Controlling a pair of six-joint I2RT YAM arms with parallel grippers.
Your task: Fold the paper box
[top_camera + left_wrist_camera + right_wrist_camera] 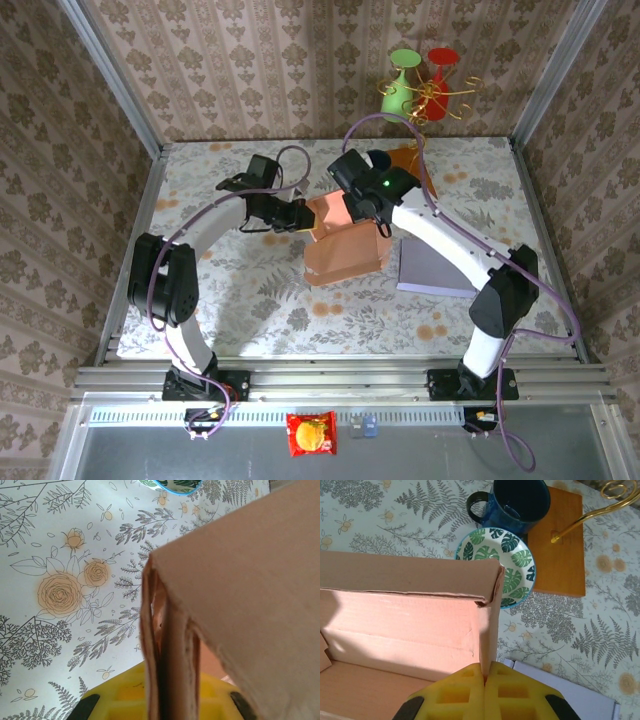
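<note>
The brown paper box stands open-topped in the middle of the table, with its walls raised. My left gripper is at its left side; in the left wrist view its yellow pads are shut on a folded, layered wall of the box. My right gripper is at the box's right side. The right wrist view has the gripper pinching the upright right wall near the far corner, the pads closed tight on the cardboard. The box's pinkish inside lies to the left of that wall.
Just beyond the box sit a leaf-pattern bowl, a dark blue mug and a wooden stand base with gold wire holding green and red cups. A flat grey-lilac sheet lies right of the box.
</note>
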